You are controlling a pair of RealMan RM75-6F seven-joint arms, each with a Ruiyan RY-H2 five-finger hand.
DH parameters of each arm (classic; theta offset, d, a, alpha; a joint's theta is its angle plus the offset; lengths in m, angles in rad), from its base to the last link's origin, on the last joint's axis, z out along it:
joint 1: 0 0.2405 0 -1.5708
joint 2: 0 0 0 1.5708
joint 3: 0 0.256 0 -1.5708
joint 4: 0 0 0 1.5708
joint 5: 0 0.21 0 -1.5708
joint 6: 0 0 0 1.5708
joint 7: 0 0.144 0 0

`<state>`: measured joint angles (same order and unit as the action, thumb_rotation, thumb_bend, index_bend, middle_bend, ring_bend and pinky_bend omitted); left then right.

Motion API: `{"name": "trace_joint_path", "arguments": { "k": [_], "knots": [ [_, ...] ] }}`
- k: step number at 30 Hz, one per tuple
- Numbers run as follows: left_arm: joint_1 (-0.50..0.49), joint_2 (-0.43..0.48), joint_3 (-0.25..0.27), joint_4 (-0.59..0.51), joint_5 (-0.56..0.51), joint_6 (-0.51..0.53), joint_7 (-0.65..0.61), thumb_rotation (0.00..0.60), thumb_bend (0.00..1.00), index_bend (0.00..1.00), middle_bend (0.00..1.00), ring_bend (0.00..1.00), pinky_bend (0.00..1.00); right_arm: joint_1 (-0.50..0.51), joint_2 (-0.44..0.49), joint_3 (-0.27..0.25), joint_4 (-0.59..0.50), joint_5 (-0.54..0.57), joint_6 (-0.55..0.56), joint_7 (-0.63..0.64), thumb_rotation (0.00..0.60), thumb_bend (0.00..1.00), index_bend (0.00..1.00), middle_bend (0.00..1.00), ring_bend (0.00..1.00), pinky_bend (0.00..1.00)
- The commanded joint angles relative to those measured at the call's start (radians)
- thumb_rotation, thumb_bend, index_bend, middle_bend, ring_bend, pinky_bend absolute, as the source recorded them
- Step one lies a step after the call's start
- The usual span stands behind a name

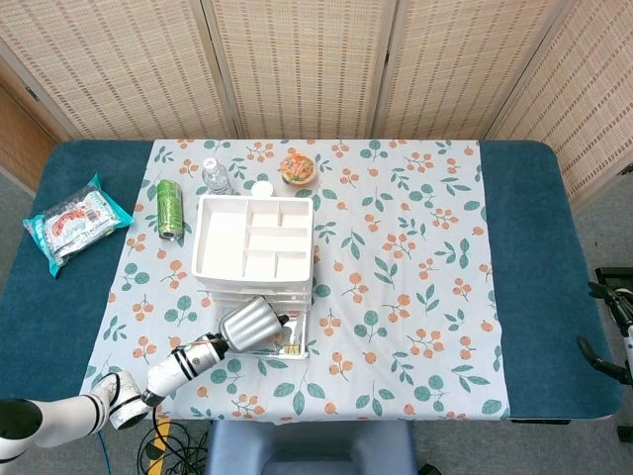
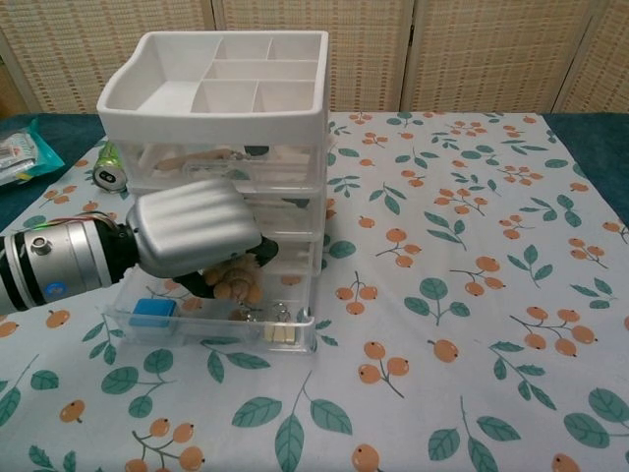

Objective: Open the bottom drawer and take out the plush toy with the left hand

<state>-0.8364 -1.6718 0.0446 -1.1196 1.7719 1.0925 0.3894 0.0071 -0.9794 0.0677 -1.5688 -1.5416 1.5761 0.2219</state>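
Observation:
A white drawer unit stands on the floral cloth, its clear bottom drawer pulled out toward me. My left hand hovers over that drawer, fingers curled down around a small tan plush toy. The toy hangs just above the drawer's contents, mostly hidden under the hand. A blue block and metal clips lie in the drawer. My right hand shows at the right edge of the head view.
A green can, a water bottle, a white cap and an orange bowl sit behind the unit. A snack packet lies on the blue table far left.

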Motion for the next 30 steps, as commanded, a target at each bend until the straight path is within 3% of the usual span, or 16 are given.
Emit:
{"name": "trace_joint_path", "arguments": {
  "k": [1, 20, 30],
  "knots": [
    [0.011, 0.018, -0.001, -0.03, 0.007, 0.03, -0.011, 0.6, 0.3, 0.56, 1.0, 1.0, 1.0, 0.001, 0.0, 0.0, -0.001, 0.0, -0.001, -0.001, 0.6, 0.33, 0.14, 0.27, 0.26, 0.22],
    [0.163, 0.195, 0.006, -0.269, 0.0, 0.25, -0.044, 0.6, 0.3, 0.54, 1.0, 1.0, 1.0, 0.011, -0.004, 0.002, 0.001, -0.02, 0.003, 0.003, 0.6, 0.33, 0.14, 0.27, 0.26, 0.22],
    [0.252, 0.238, 0.039, -0.252, -0.067, 0.237, -0.073, 0.6, 0.3, 0.53, 1.0, 1.0, 1.0, 0.011, -0.003, -0.001, -0.007, -0.035, 0.015, 0.003, 0.6, 0.33, 0.14, 0.27, 0.26, 0.22]
  ]
}}
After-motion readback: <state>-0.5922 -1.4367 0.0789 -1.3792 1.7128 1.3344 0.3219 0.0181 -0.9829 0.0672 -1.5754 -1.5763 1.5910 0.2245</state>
